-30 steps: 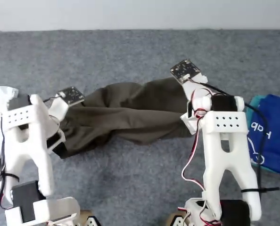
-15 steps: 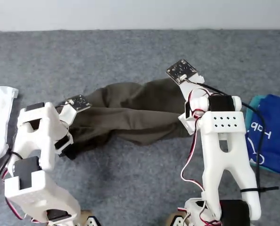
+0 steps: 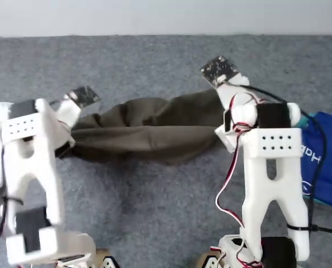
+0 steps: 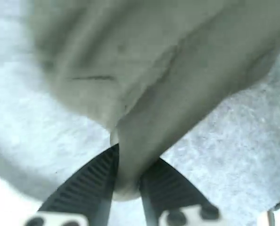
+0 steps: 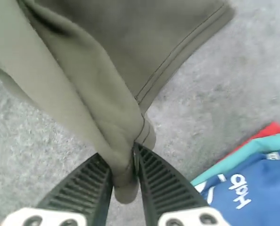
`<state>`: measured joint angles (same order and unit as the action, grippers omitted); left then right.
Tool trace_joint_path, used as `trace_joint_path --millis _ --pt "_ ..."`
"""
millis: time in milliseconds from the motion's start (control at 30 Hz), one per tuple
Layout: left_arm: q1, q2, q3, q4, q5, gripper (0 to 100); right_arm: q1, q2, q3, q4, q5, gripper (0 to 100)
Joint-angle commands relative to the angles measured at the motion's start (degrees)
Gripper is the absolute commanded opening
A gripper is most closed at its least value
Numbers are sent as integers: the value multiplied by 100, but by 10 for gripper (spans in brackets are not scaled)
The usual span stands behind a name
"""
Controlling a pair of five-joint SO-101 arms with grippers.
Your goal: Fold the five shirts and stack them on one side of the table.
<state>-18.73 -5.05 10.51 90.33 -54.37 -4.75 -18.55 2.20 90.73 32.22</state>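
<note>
Though a blue shirt (image 3: 325, 162) tops a pile at the table's (image 3: 155, 223) right edge, the job looks partway at best; the olive shirt (image 3: 149, 131) stretches bunched and unfolded mid-table; left gripper (image 4: 130, 162) pinches one end tight; right gripper (image 5: 123, 160) clamps the other.

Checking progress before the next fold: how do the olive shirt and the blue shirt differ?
The olive shirt is bunched and stretched between the left gripper and right gripper, each shut on one end; the blue shirt lies ungripped at the table's edge. What shows of the olive shirt is plain; the blue shirt has white print. Both are over the grey table.
</note>
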Motion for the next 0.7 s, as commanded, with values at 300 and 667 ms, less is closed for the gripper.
trace_joint_path --millis 300,667 --pt "-9 -2523 -2466 -44 1565 14 13 -75 -3692 804 862 9" --pt "-26 -2910 -4532 -1960 1644 14 40 -75 -5512 -198 1776 9"
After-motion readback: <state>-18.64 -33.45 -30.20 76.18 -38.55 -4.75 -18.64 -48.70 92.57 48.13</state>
